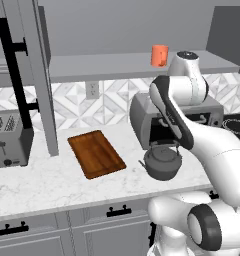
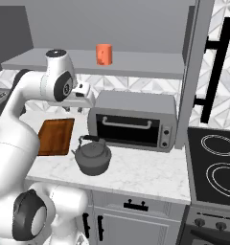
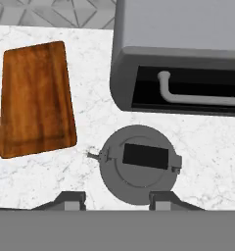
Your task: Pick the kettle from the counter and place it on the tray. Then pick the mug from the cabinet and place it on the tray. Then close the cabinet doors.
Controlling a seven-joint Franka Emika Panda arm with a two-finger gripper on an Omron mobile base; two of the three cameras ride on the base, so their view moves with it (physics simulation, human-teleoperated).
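Note:
The dark grey kettle (image 3: 139, 169) stands on the white marble counter (image 3: 95, 117), just in front of the toaster oven. My gripper (image 3: 117, 200) hangs open well above it, with nothing between the fingers; in the right base view the gripper (image 2: 74, 109) is up and to the left of the kettle (image 2: 93, 158). The reddish-brown tray (image 1: 96, 153) lies bare to the left of the kettle (image 1: 163, 162). The orange mug (image 1: 159, 55) stands upright on the shelf of the open cabinet (image 1: 107, 65). Both cabinet doors stand open: one door (image 1: 39, 75) at the left, the other door (image 2: 193, 72) at the right.
A grey toaster oven (image 2: 133, 119) sits against the wall behind the kettle. A toaster (image 1: 9, 140) stands at the far left of the counter. A black stove top (image 2: 215, 162) lies to the right. Grey drawers (image 1: 117, 220) run under the counter.

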